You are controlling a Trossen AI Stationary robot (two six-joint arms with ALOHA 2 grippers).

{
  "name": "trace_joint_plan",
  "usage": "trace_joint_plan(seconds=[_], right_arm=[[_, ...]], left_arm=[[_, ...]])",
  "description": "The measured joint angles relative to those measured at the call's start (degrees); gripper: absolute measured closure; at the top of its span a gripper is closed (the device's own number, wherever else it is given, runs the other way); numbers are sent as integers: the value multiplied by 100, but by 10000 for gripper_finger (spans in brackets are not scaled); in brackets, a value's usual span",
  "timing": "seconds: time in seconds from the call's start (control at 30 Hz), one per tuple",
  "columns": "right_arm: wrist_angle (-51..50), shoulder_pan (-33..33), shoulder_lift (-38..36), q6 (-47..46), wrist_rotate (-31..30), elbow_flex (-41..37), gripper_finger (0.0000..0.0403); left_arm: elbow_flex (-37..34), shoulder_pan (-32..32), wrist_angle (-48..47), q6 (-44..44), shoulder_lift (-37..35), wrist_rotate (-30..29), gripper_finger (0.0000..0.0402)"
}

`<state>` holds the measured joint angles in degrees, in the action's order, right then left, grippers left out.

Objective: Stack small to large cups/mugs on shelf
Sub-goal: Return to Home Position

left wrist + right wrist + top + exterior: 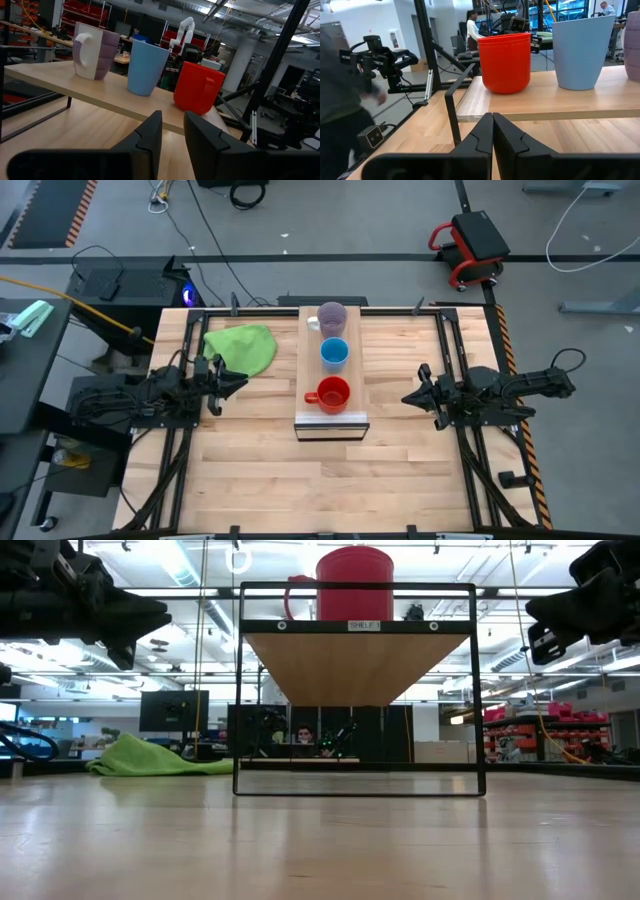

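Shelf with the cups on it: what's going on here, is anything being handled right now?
Nothing is being held. The red mug, light-blue cup and purple mug stand in a row on the shelf, red at the front edge, purple at the back. The left pincer hangs left of the shelf, slightly open and empty; the right pincer hangs on its right, shut on nothing. Both are clear of the cups. A green cloth lies left of the shelf.

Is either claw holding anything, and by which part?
Nothing is held. The left claw is open and empty, the right claw shut on nothing; the red mug, blue cup and purple mug stand free on the shelf.
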<state>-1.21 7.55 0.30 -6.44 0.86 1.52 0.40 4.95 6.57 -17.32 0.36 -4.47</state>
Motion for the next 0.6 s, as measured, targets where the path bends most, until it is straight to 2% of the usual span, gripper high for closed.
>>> trace_joint_plan(seconds=[0.6], right_arm=[[0, 0, 0, 0, 0, 0, 389]], left_arm=[[0, 1, 1, -2, 0, 0, 314]])
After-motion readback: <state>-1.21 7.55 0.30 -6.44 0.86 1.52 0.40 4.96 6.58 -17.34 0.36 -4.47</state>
